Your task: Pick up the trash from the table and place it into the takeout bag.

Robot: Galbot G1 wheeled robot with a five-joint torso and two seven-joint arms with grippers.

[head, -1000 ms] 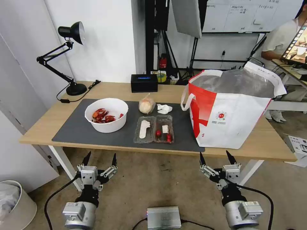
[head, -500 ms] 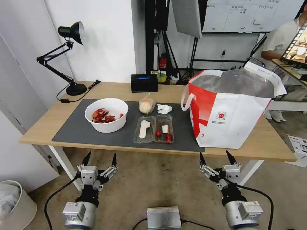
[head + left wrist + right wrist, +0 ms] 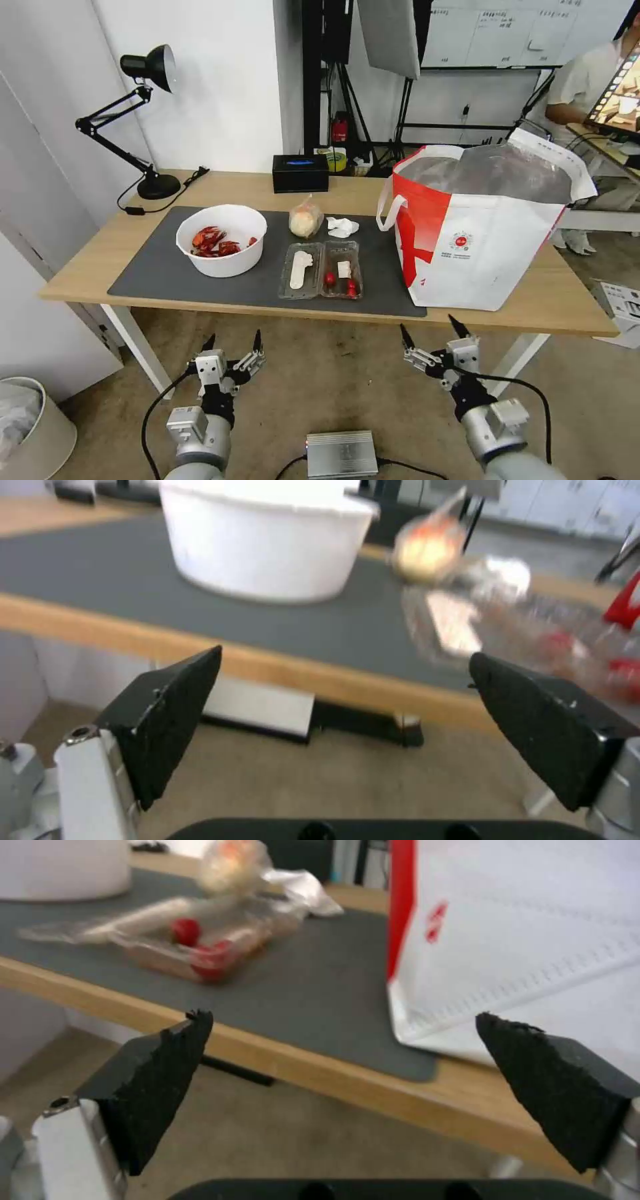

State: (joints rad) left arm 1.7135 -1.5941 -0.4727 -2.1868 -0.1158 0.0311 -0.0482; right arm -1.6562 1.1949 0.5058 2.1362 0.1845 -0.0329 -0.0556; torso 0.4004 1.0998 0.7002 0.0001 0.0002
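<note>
1. We see a long light-wood table (image 3: 93,267) on white legs in a workroom, with a dark grey mat (image 3: 167,273) over its middle, a black desk lamp (image 3: 143,120) at its far left corner and a black rectangular box (image 3: 300,173) at its far edge.
2. The takeout bag (image 3: 480,233) stands upright and open on the table's right end, its foil lining visible; its front left corner rests on the mat.
3. The white bowl (image 3: 222,240) of red crayfish shells sits on the mat's left half.
4. The clear clamshell tray (image 3: 322,269) lies between bowl and bag; in both wrist views it is blurred.
5. The bagged bun (image 3: 305,219) and the crumpled tissue (image 3: 343,227) lie side by side just behind the tray.
6. Against the earlier frames, both arms have shifted inward; the table items are unmoved.
7. The left gripper (image 3: 233,342) hangs below the table's front edge, fingers apart, empty.
8. The right gripper (image 3: 430,327) hangs below the front edge near the bag, fingers apart, empty.
</note>
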